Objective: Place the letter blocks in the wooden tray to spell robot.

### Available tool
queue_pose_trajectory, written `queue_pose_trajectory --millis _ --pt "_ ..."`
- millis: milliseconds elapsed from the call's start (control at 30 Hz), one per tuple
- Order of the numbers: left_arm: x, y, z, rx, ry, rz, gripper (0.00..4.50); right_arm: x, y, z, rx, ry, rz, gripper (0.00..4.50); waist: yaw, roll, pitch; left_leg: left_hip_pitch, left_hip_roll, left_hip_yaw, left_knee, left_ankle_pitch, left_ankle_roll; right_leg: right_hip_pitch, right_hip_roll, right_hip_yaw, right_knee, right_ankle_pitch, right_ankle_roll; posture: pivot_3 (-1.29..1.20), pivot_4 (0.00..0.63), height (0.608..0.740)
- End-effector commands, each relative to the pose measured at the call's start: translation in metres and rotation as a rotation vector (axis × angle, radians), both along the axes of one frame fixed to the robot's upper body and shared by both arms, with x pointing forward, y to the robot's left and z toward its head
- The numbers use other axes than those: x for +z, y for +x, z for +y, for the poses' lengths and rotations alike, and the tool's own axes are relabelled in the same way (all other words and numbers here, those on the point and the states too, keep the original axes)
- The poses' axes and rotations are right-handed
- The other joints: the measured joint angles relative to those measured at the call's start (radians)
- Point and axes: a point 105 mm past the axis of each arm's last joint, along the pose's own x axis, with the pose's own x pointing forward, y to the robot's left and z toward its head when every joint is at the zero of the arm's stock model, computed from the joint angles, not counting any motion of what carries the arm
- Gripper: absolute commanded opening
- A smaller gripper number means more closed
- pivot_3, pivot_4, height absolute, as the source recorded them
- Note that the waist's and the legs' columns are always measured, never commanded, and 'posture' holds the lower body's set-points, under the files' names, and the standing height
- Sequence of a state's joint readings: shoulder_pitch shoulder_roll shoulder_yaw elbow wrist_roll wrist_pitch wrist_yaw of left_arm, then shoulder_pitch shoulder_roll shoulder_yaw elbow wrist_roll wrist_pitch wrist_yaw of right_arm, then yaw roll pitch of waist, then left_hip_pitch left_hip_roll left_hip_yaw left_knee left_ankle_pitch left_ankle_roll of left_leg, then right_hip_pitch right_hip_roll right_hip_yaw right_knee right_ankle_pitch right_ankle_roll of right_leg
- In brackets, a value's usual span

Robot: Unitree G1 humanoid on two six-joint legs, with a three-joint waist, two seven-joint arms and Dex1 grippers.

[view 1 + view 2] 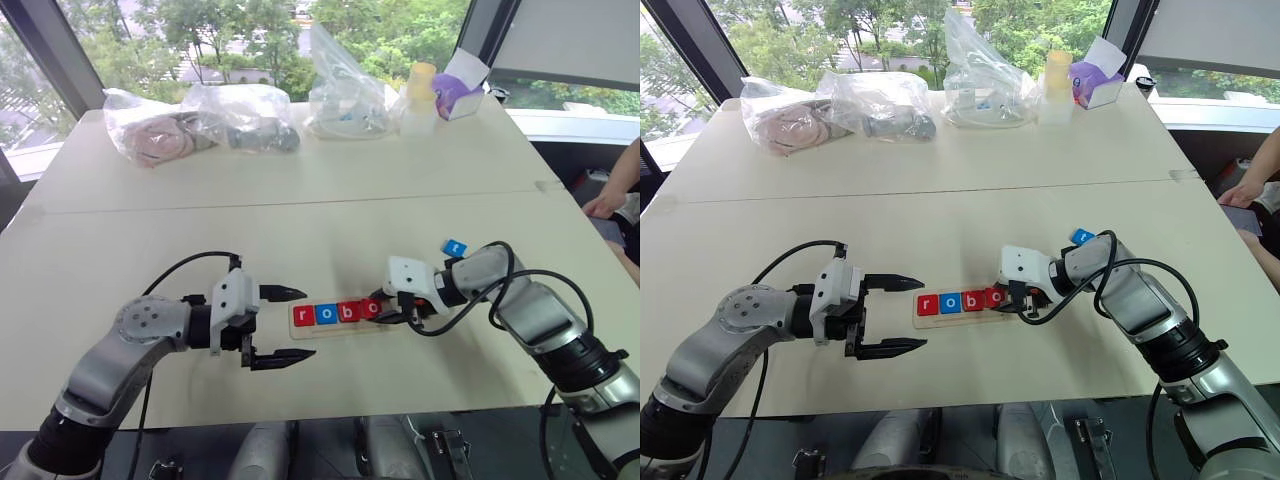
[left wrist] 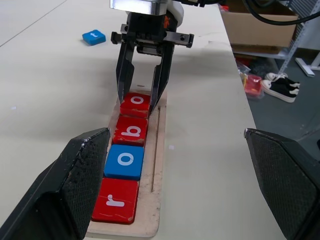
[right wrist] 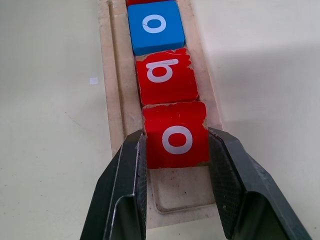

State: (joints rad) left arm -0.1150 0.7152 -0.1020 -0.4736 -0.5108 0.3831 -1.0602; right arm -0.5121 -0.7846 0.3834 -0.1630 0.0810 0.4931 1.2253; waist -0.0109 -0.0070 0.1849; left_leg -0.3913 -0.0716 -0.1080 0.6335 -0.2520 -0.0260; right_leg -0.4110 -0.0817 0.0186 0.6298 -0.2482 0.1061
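Note:
The wooden tray [image 1: 341,329] lies near the table's front edge. In its groove sit a red r block [image 2: 116,201], a blue o block [image 2: 125,160], a red b block [image 2: 131,131] and a red o block [image 3: 176,134], in a row. My right gripper [image 1: 385,312] is shut on the red o block, one finger on each side, at the tray's right end. My left gripper [image 1: 924,315] stands open at the tray's left end, its fingers on either side of that end and holding nothing. A blue block [image 1: 455,246] lies on the table behind my right arm.
Clear plastic bags [image 1: 240,118] with items, a bottle [image 1: 420,98] and a purple-and-white box [image 1: 460,92] stand along the table's far edge. A person's arm [image 1: 612,192] reaches in at the right edge. The table's front edge runs just below the tray.

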Motion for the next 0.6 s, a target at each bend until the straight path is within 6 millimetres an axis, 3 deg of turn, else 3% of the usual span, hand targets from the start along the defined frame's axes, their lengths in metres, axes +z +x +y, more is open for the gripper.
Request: queue_pose_trajectory --millis 33,100,267,333,600 --pt "0.008 -0.002 -0.001 -0.008 -0.009 -0.038 4.50 0.008 -0.001 0.003 0.028 -0.005 -0.041 1.14 0.000 0.000 0.000 0.000 0.000 0.000 0.000 0.000 0.000 0.000 0.000 0.000 0.000 0.000 0.000 0.00 0.150 0.740" --pt "0.008 -0.002 -0.001 -0.008 -0.009 -0.038 4.50 0.008 0.000 0.003 0.027 -0.006 -0.042 1.14 0.000 0.000 0.000 0.000 0.000 0.000 0.000 0.000 0.000 0.000 0.000 0.000 0.000 0.000 0.000 0.00 0.150 0.740" --pt "0.008 -0.002 -0.002 -0.009 -0.011 -0.039 4.50 0.010 0.001 0.007 0.023 0.007 -0.049 3.68 0.000 0.000 0.000 0.000 0.000 0.000 0.000 0.000 0.000 0.000 0.000 0.000 0.000 0.000 0.000 0.00 0.150 0.740" --pt "0.008 -0.002 -0.002 -0.009 -0.011 -0.039 4.50 0.012 0.000 0.009 0.025 0.020 -0.039 4.48 0.000 0.000 0.000 0.000 0.000 0.000 0.000 0.000 0.000 0.000 0.000 0.000 0.000 0.000 0.000 0.00 0.150 0.740" --pt "0.008 -0.002 -0.003 -0.009 -0.014 -0.038 4.50 0.028 0.004 0.007 -0.019 0.062 -0.064 4.48 0.000 0.000 0.000 0.000 0.000 0.000 0.000 0.000 0.000 0.000 0.000 0.000 0.000 0.000 0.000 0.00 0.150 0.740"
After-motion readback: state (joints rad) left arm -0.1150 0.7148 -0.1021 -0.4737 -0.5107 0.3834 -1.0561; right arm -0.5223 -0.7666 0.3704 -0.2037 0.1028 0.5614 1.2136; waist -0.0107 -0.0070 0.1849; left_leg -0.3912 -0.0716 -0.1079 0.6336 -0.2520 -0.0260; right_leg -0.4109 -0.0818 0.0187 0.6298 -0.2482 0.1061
